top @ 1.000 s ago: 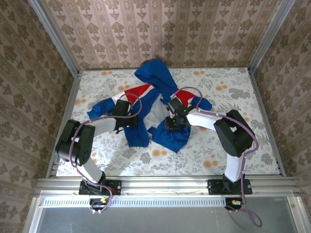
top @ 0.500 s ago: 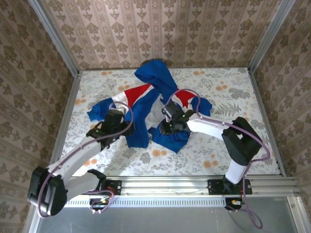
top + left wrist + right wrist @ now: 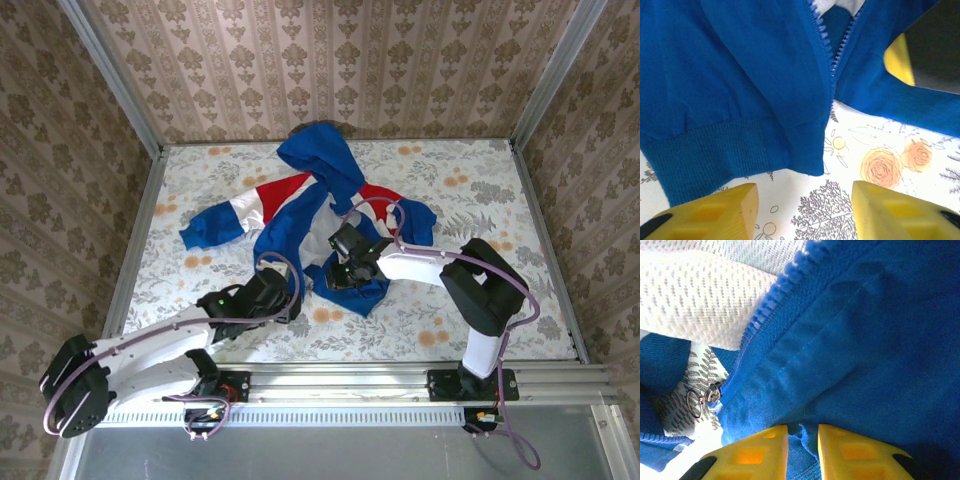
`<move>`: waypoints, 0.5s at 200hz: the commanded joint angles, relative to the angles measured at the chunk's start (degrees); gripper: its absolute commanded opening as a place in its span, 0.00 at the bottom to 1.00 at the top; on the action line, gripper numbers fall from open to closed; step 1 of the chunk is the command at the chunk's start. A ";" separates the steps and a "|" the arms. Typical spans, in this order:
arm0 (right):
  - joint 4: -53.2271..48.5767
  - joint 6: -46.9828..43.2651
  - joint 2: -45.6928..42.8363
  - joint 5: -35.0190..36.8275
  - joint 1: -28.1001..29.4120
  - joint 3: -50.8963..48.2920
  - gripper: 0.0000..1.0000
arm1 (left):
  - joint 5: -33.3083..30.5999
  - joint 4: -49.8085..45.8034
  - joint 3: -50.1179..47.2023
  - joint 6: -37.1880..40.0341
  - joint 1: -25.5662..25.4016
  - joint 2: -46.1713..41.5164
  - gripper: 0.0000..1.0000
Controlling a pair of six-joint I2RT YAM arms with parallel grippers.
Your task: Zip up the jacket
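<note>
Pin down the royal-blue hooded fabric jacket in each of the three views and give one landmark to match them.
Top external: royal-blue hooded fabric jacket spread at centre, hood at the top.
Left wrist: upper frame, ribbed hem lower left, zipper open.
Right wrist: right side, white mesh lining upper left.
Shared landmark: floral tablecloth beneath it.

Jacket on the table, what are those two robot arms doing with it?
They are trying to zip up the blue jacket, which lies open on the flowery table. The right gripper pinches the blue fabric by the zipper teeth, near the bottom hem. The left gripper hovers open just in front of that hem, holding nothing. The zipper is not done up yet.
</note>
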 commanded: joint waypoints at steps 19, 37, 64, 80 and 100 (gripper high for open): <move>-0.21 1.23 -0.08 0.05 0.00 -2.49 0.24 | -2.91 4.51 2.73 1.27 -0.50 9.54 0.63; -0.35 1.14 -0.04 0.25 -0.09 -3.03 0.24 | -3.33 6.04 3.37 1.57 -0.49 14.20 0.65; -0.69 0.82 -0.26 0.48 -0.02 -3.61 0.24 | -4.39 5.20 5.37 1.64 -0.45 19.22 0.64; -1.12 0.40 -0.28 0.84 -0.08 -3.76 0.24 | -5.26 3.98 5.98 1.54 -0.45 20.01 0.57; -1.46 -0.12 -0.26 1.12 -0.07 -4.00 0.24 | -6.67 2.60 5.60 1.47 0.02 18.88 0.38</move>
